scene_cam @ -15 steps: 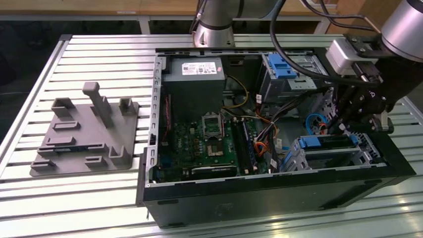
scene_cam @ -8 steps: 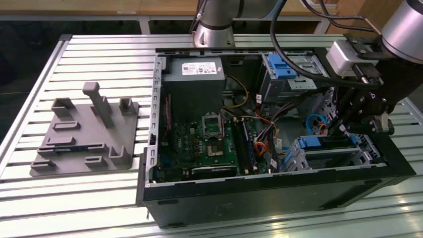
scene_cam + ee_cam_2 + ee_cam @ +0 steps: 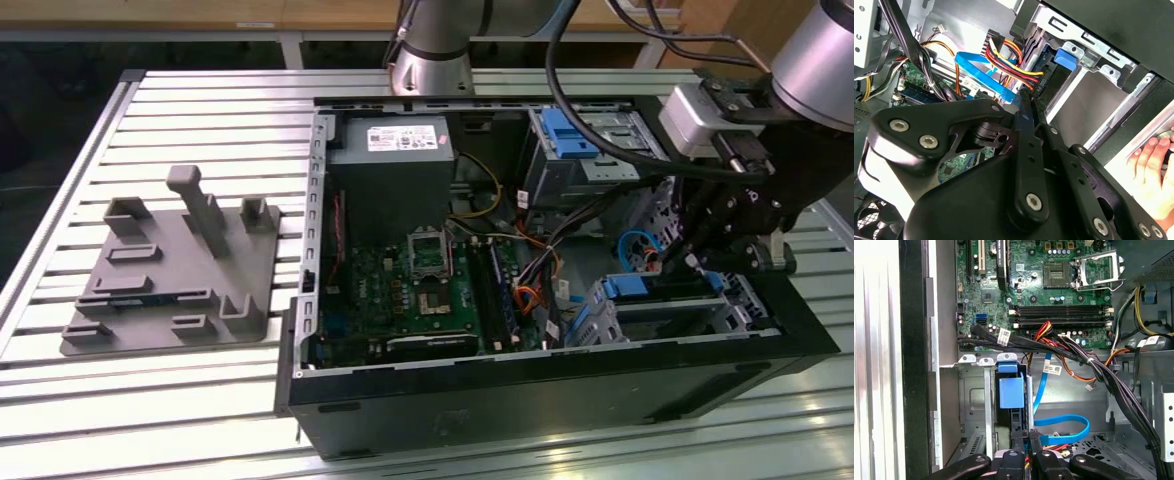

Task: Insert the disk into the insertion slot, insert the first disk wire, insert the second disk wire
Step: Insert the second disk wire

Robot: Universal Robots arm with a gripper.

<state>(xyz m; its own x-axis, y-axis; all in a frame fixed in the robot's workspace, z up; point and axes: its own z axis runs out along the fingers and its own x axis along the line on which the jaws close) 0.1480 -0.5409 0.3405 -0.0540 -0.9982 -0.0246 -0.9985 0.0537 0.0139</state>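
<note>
- The disk, a silver hard drive in a bright blue plastic caddy (image 3: 1010,390), sits inside the insertion slot, a boxy grey perforated sheet-metal drive cage (image 3: 971,395), at the lower corner of the open black computer case (image 3: 534,400) on the exterior view's right.
- In the exterior view the blue caddy edge (image 3: 638,288) shows in the cage (image 3: 674,310), directly under the arm's black tool.
- The black pincer (image 3: 1029,440) is at the disk's back end; its fingers (image 3: 1035,442) sit close together, closed on a black plug bearing the red, yellow and black wire bundle (image 3: 1014,62).
- In the second wrist view the pincer (image 3: 1029,102) tip presses against the disk's end beside a blue caddy tab (image 3: 1066,57).
- A flat blue data cable (image 3: 1061,427) loops just beside the pincer, running to the green motherboard (image 3: 1044,285).
- Taller grey metal bay with a blue latch (image 3: 581,135) stands at the case's far side, well apart from the cage.
- A person's hand (image 3: 1151,160) rests outside the case edge.
- Grey plastic fixture tray (image 3: 174,270) lies on the slatted metal table (image 3: 80,150), on the exterior view's left, apart from the case.
</note>
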